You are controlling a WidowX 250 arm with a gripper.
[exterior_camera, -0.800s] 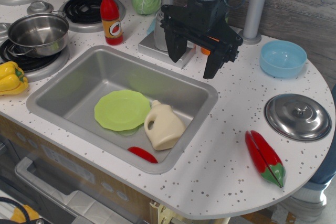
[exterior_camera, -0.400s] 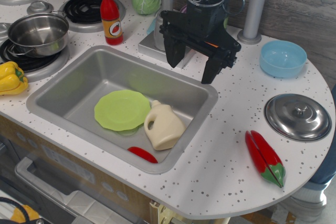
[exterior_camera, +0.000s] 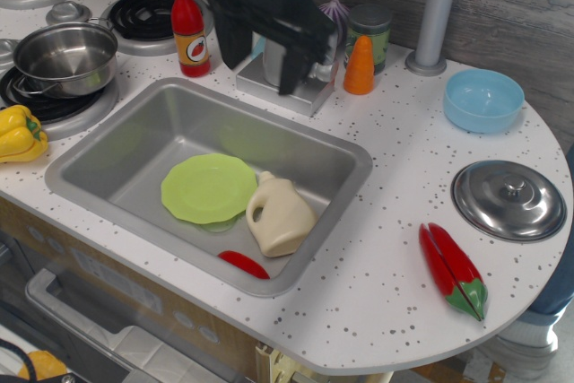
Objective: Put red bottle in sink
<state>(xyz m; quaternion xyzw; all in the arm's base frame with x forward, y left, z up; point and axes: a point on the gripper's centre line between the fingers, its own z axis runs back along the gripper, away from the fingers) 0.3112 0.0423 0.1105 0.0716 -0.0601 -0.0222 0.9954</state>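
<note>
Red plastic bottle (exterior_camera: 189, 24): upright on countertop (exterior_camera: 386, 248) behind sink (exterior_camera: 134, 145), beside burner (exterior_camera: 143, 13), long axis vertical. Gripper (exterior_camera: 260, 56): motion-blurred, fingers spread wide, empty, near bottle's right. Bottle lies image-left of fingers.

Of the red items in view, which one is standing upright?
The red bottle, standing on the countertop behind the sink. The red-and-green chili pepper lies flat on the counter, and the red piece in the sink also lies flat.

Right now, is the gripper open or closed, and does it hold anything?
Gripper: open and holding nothing. It is blurred, above the counter just right of the red bottle.
</note>
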